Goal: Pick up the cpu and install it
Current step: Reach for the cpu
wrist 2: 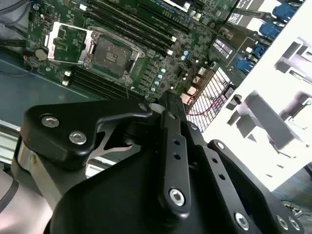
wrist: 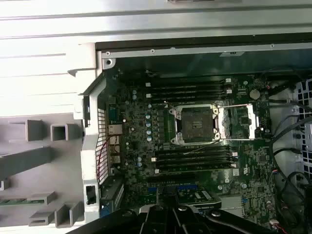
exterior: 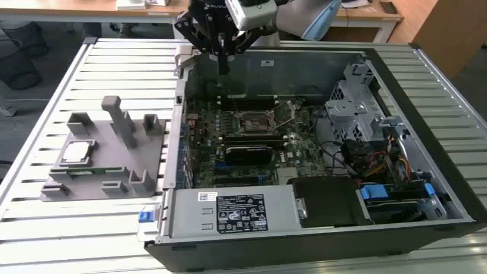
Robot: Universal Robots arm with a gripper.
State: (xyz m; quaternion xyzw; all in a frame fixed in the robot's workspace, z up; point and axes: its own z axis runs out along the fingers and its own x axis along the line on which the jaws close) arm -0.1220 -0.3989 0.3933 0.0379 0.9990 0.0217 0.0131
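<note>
The cpu (exterior: pixel 77 151), a small square chip with a silvery top, lies flat on the grey holder (exterior: pixel 114 182) at the exterior view's left, outside the computer case. My gripper (exterior: pixel 223 67) hangs high over the case's back wall, well away from the cpu, its fingers drawn together with nothing between them. Its black linkages (wrist 2: pixel 170 161) show in the second wrist view, and its fingers (wrist: pixel 171 220) show in the first wrist view. The motherboard's cpu socket (exterior: pixel 255 121) (wrist: pixel 195 124) (wrist 2: pixel 109 54) stands empty, with its metal load plate (wrist: pixel 239 122) swung open beside it.
A green memory stick (exterior: pixel 88 170) lies on the holder in front of the cpu, and grey posts (exterior: pixel 122 121) rise beside it. The open case (exterior: pixel 228 214) holds a drive cage (exterior: pixel 354 100) and cables (exterior: pixel 380 165) at the exterior view's right. All rests on a slatted table (exterior: pixel 76 74).
</note>
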